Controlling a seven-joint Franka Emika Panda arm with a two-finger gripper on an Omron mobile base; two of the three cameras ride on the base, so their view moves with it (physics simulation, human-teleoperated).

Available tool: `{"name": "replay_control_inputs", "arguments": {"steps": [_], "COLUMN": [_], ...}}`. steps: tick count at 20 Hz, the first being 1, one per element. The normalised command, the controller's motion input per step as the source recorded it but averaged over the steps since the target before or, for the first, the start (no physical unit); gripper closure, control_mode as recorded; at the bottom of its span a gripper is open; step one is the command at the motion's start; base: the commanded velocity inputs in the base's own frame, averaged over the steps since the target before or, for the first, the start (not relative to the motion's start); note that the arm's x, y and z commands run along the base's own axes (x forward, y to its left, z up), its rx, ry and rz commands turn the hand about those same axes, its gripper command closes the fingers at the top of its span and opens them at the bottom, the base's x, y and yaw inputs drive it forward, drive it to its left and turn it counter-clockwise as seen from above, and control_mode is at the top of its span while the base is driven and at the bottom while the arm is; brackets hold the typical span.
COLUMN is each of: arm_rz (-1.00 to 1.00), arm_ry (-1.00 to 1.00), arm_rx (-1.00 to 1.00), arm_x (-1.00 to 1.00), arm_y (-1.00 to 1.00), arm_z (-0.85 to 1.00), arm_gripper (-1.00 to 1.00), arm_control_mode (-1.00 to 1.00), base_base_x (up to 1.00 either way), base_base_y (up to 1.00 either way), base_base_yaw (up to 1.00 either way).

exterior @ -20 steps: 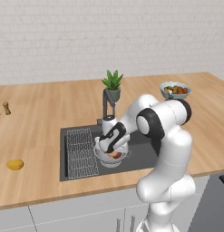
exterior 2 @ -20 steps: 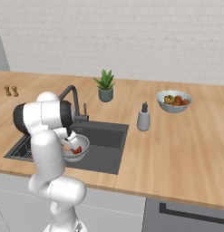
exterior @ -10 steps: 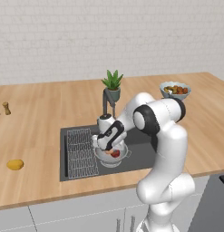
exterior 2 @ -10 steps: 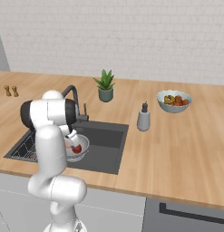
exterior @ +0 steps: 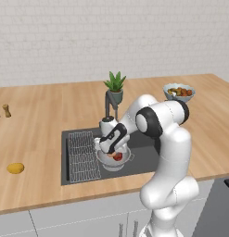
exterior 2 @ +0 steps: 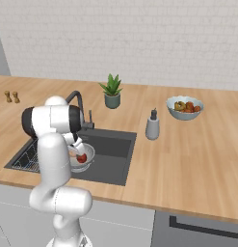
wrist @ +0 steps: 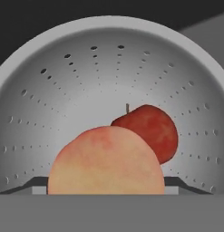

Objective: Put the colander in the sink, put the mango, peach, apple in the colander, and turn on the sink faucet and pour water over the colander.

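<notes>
the arm is bent down over the sink (exterior: pixel 143 157), its fingers (exterior: pixel 111 149) lowered just above the colander (exterior: pixel 121 163), which sits inside the dark basin right beside the wire grid rack (exterior: pixel 82 155). from the hand view the peach (wrist: pixel 104 162) fills the space directly in front of the fingers, with the two dark tips spread wide to either side of it; whether they touch the fruit i cannot tell. the apple (wrist: pixel 152 129) lies below the peach, in the bottom of the colander. from the right side the red apple (exterior 2: pixel 82 157) shows in the silvery bowl beneath the hand. the sink faucet (exterior: pixel 108 101) stands at the back edge of the basin, near a potted plant (exterior: pixel 115 88). the mango (exterior: pixel 15 168) lies well apart on the tabletop (exterior: pixel 37 120), left of the sink. a pale fruit bowl (exterior 2: pixel 185 108) and a soap dispenser (exterior 2: pixel 152 126) stand on the tabletop to the right.
</notes>
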Motion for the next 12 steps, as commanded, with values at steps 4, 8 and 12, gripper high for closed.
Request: {"name": "replay_control_inputs", "arguments": {"steps": [4, 8, 12], "arm_rz": [0.0, 0.0, 0.0], "arm_ry": [0.0, 0.0, -0.05], "arm_rx": [0.0, 0.0, -0.03], "arm_x": [0.0, 0.01, -0.33], "arm_y": [0.0, 0.0, 0.0], "arm_z": [0.0, 0.06, 0.25], "arm_gripper": [-1.0, -1.0, -1.0], "arm_control_mode": [-1.0, -1.0, -1.0], "base_base_x": [0.0, 0.0, 0.0], "base_base_y": [0.0, 0.0, 0.0], "base_base_yaw": [0.0, 0.0, 0.0]}}
